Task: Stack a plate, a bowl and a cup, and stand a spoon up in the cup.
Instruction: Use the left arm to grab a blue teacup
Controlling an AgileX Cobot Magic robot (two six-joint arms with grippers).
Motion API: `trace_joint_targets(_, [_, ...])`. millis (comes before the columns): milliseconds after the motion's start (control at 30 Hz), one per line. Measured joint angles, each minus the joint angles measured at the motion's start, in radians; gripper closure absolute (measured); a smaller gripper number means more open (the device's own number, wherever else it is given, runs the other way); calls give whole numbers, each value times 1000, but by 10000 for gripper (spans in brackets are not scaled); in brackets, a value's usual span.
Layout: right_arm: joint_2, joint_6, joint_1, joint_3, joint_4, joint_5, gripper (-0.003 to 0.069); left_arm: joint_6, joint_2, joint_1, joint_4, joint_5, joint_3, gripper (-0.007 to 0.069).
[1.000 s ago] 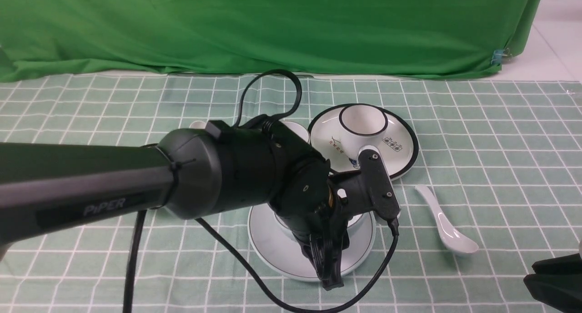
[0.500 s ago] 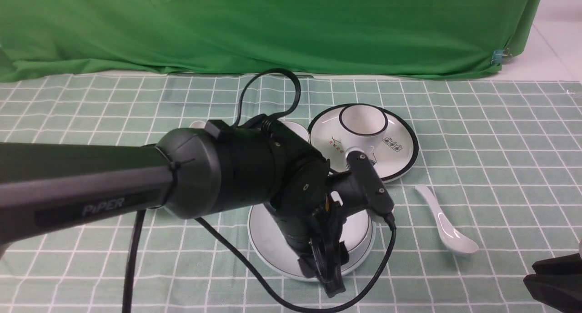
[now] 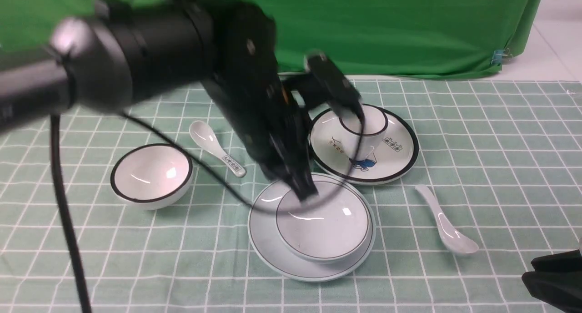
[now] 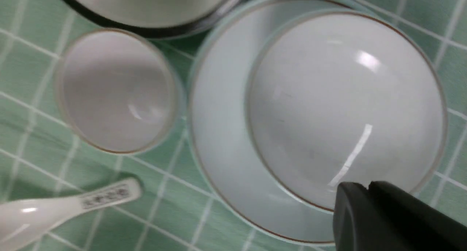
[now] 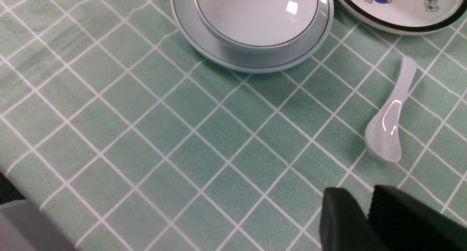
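The pale blue-grey bowl [image 3: 325,226] sits in the pale blue-grey plate [image 3: 266,244] at the front centre. My left gripper [image 3: 305,191] is shut and empty, its tip well above the bowl; the left wrist view shows the gripper [image 4: 366,187] over the bowl [image 4: 343,97] and plate [image 4: 219,134]. The pale blue-grey cup [image 4: 115,90] stands on the cloth beside the plate; in the front view my arm hides it. The plain white spoon [image 3: 448,226] lies right of the plate. My right gripper [image 5: 368,200] is partly open and empty, near the spoon [image 5: 386,130].
A white black-rimmed plate [image 3: 391,160] with a white cup [image 3: 363,122] on it stands behind the stack. A white black-rimmed bowl [image 3: 152,174] and a spoon with printed marks [image 3: 216,147] lie at the left. A green curtain hangs behind the table.
My left arm has risen and swung back from low over the plate's front edge. The bowl, the black-rimmed bowl and the printed spoon now show. The bowl has settled onto the plate; the other dishes have not moved.
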Motion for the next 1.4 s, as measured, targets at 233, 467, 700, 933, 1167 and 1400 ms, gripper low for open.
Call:
trace_joint_targets(233, [0,0,0,0,0,0,498,211,182,64,-6,15,-220,468])
trace_joint_targets(467, [0,0,0,0,0,2,498,274,318,84,64,-21,-288,251])
trace_joint_targets(700, [0,0,0,0,0,2,494,316,403,106,73,-71,-293,237])
trace_joint_targets(933, [0,0,0,0,15,10,488,344,413,106,73,-82,-293,353])
trace_joint_targets(1167, [0,0,0,0,25,12,487,349,409,106,39,-83,-293,374])
trace_joint_targets(1400, [0,0,0,0,25,12,487,350,358,106,24,-82,-293,361])
